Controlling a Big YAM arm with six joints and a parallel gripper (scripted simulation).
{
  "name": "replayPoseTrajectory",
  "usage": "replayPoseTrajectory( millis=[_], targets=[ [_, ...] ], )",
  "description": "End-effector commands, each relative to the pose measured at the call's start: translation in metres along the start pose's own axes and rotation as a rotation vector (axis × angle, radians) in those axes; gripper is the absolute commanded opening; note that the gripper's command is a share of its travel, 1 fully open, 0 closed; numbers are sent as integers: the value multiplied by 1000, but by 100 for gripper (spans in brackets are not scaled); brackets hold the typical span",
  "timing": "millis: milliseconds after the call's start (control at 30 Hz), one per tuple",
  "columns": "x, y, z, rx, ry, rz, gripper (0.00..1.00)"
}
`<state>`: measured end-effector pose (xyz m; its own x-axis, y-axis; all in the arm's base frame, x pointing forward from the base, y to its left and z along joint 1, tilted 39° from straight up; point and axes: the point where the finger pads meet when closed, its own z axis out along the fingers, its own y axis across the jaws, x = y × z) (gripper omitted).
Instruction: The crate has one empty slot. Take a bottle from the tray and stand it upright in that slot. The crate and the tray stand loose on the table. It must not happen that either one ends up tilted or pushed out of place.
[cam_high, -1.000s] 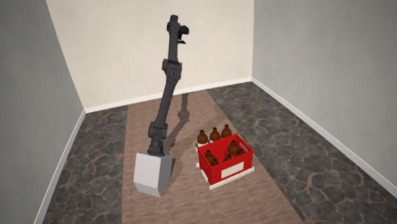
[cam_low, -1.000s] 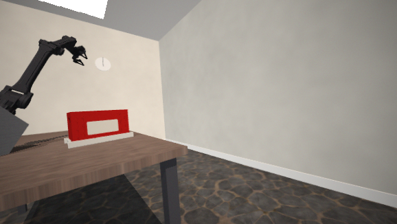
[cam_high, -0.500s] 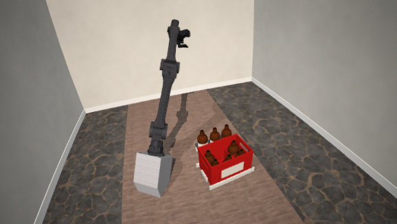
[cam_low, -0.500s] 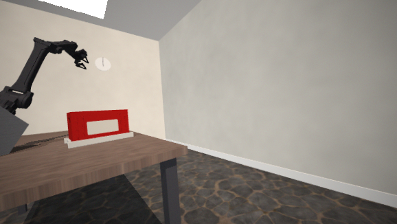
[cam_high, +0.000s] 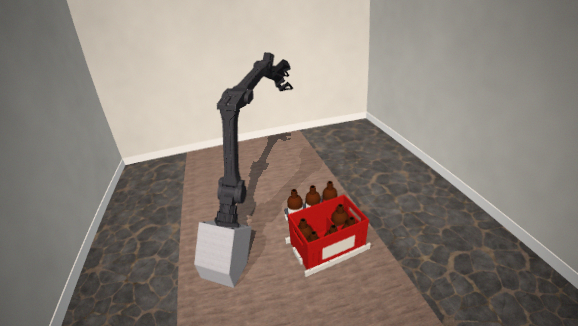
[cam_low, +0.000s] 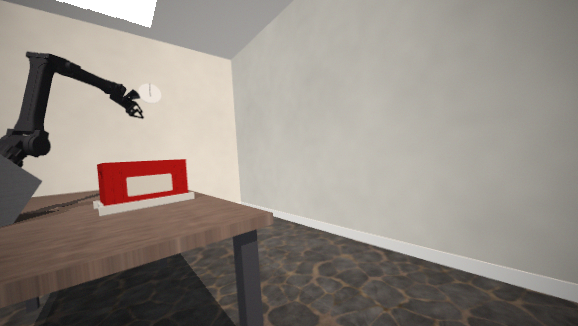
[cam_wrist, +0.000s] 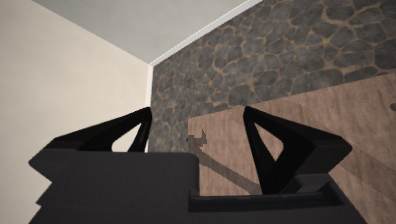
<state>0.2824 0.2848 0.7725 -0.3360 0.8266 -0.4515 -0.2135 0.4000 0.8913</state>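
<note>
A red crate (cam_high: 328, 230) stands on the wooden table and holds several brown bottles in its slots; the middle slot of its far row looks empty. It also shows in the exterior view (cam_low: 142, 181). Three brown bottles (cam_high: 312, 196) stand in a row on a white tray (cam_high: 286, 211) just behind the crate. My gripper (cam_high: 284, 79) is open and empty, high above the table and beyond the far side of the bottles; it also shows in the exterior view (cam_low: 135, 109) and the wrist view (cam_wrist: 197, 134).
The arm's grey base block (cam_high: 221, 252) stands left of the crate. A white flat base (cam_low: 145, 203) lies under the crate. The table's far edge (cam_wrist: 220, 114) and the stone floor show in the wrist view.
</note>
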Motion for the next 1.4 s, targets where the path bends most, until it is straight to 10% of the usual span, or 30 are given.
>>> replayPoseTrajectory(
  millis=[0,533,600,1100,1167,1367],
  targets=[
    [-28,-5,4,-60,-70,-111,100],
    [-88,-168,97,104,-195,-599,100],
    [-112,-219,108,160,-214,-722,100],
    [-200,-404,83,383,-224,-1113,100],
    [-198,-506,87,550,23,-1030,100],
    [-223,-603,58,682,224,-877,100]
  ],
)
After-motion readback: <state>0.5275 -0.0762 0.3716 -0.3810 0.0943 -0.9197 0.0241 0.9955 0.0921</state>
